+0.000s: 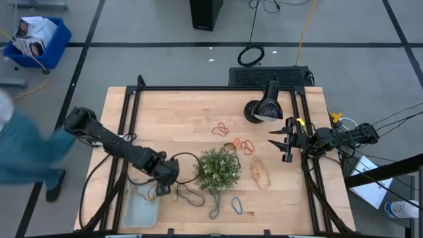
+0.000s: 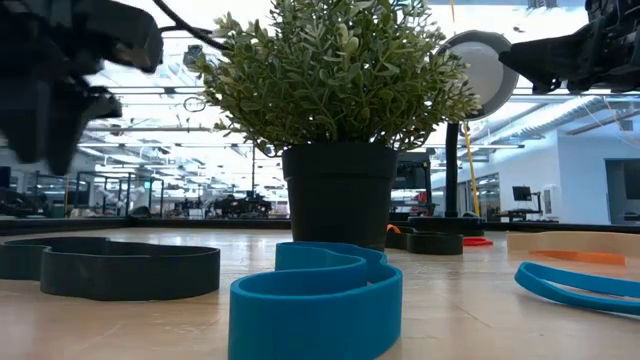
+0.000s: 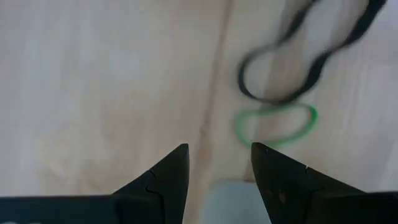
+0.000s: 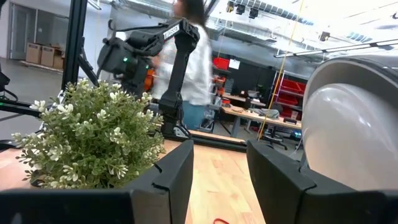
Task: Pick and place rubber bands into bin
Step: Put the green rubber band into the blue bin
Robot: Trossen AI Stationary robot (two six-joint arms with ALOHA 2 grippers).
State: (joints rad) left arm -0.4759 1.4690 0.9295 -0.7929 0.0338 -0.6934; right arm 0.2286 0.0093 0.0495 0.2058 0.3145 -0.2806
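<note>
Rubber bands lie scattered on the wooden table around a potted plant (image 1: 217, 170): orange ones (image 1: 248, 145), a tan one (image 1: 260, 172), a blue one (image 1: 236, 205) and dark ones (image 1: 188, 193). The pale blue bin (image 1: 141, 205) sits at the near left. My left gripper (image 1: 163, 185) hangs over the bin's far right corner, pointing down and open with nothing between its fingers. In the left wrist view its fingers (image 3: 168, 180) stand short of a green band (image 3: 275, 122) and a dark band (image 3: 298, 56). My right gripper (image 1: 285, 142) waits open at the table's right edge.
A black desk lamp (image 1: 263, 106) stands at the far right of the table. Dark frame rails (image 1: 129, 112) run along the table's sides. A person in blue (image 1: 20, 152) stands off the left edge. Bare wood lies at the far left.
</note>
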